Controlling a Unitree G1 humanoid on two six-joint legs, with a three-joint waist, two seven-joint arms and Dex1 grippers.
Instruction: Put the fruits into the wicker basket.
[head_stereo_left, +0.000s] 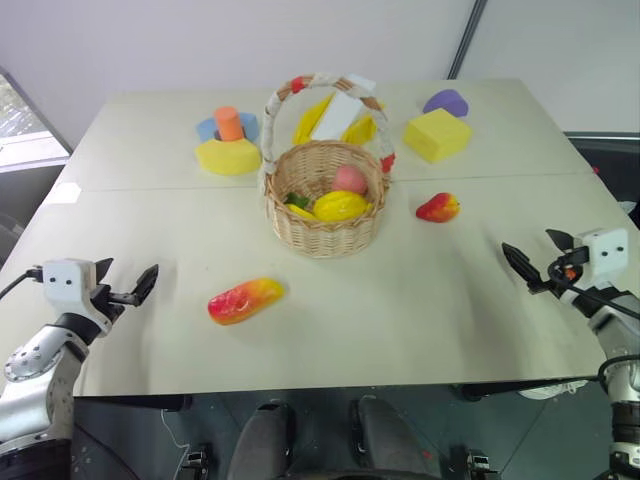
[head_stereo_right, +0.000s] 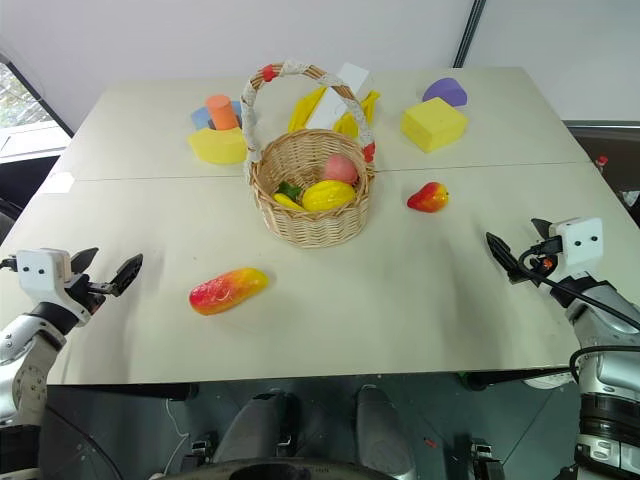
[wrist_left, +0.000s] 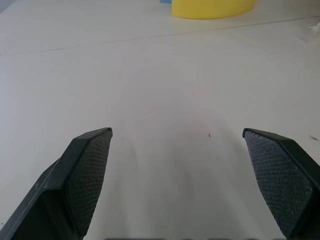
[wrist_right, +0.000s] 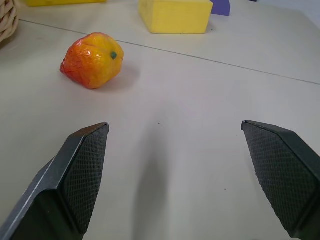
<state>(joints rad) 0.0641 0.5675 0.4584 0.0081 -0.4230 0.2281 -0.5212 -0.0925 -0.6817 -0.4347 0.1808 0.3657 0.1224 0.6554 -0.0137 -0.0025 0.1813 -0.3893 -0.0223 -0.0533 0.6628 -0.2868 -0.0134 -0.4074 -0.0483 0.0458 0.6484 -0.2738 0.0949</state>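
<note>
I have the pale table (head_stereo_left: 420, 320) before me and two fruits left to collect. The round tan wicker basket (head_stereo_left: 322, 225) already holds a yellow fruit (head_stereo_left: 341, 206), a pink one (head_stereo_left: 349, 179) and something green. The long red-orange mango (head_stereo_left: 245, 300) lies nearer my left gripper (head_stereo_left: 135, 288), the small pointed red-and-yellow fruit (head_stereo_left: 438, 207) nearer my right gripper (head_stereo_left: 530, 265); both spread wide, empty. Next, I reckon, a reach
</note>
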